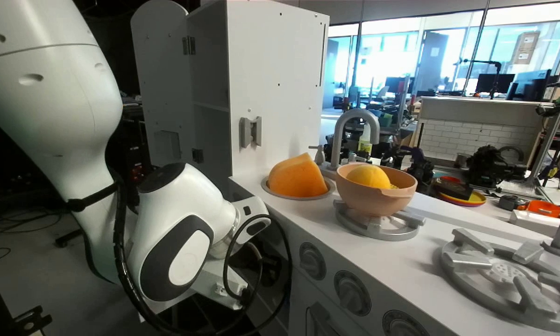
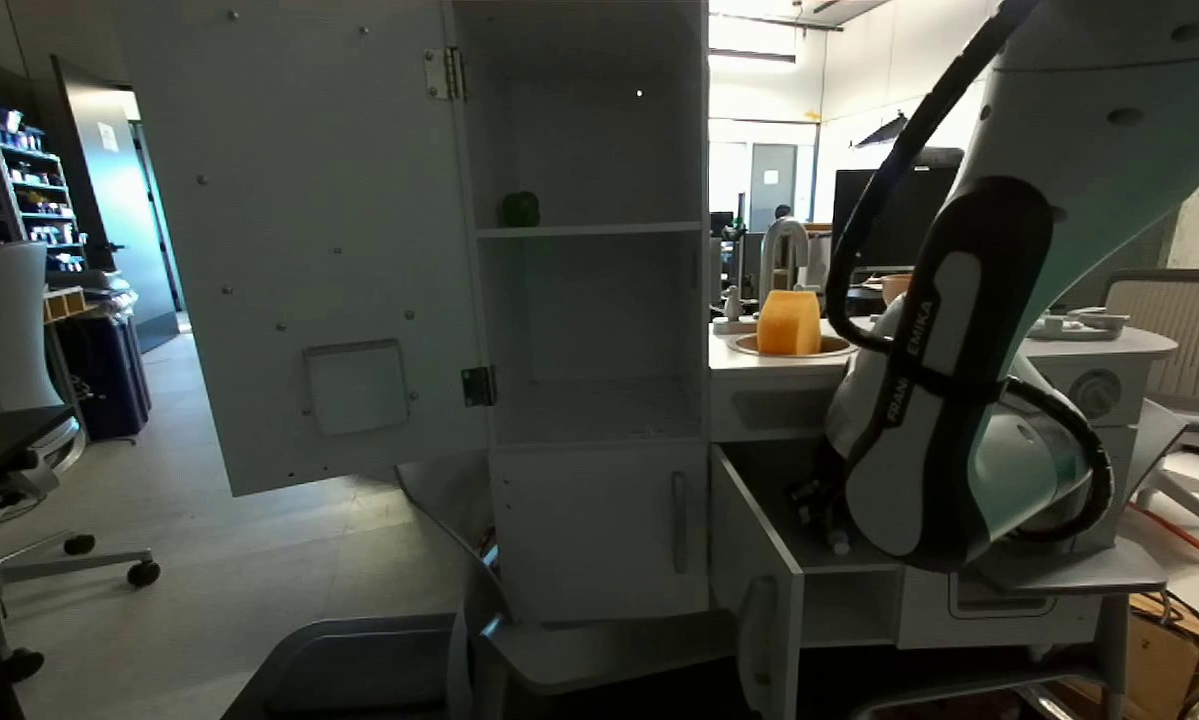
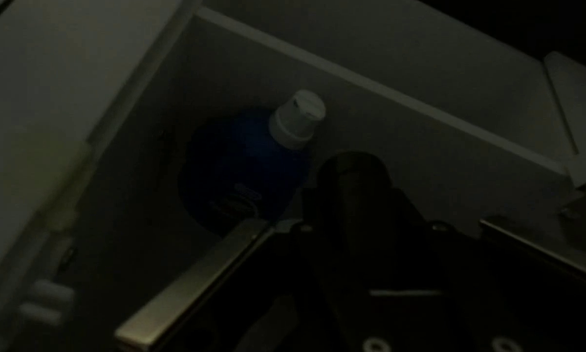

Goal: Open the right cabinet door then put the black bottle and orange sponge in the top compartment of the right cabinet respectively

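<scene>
In both exterior views a cupboard (image 1: 275, 88) stands left of the counter (image 1: 308, 214), its door (image 2: 319, 260) swung leftward. Along the counter, left to right: a sponge (image 1: 298, 177) in the sink (image 1: 301, 198), a bowl (image 1: 378, 198) with fruit (image 1: 368, 176) on a burner (image 1: 375, 228), another burner (image 1: 534, 298). A tap (image 1: 338, 140) rises behind the sink, a cabinet (image 2: 849, 605) lies under it. In the wrist view a jug (image 3: 239, 171) is left of a bottle (image 3: 356, 195) between the jaws.

White arm (image 1: 69, 102) bent, hand (image 3: 356, 205) low
</scene>
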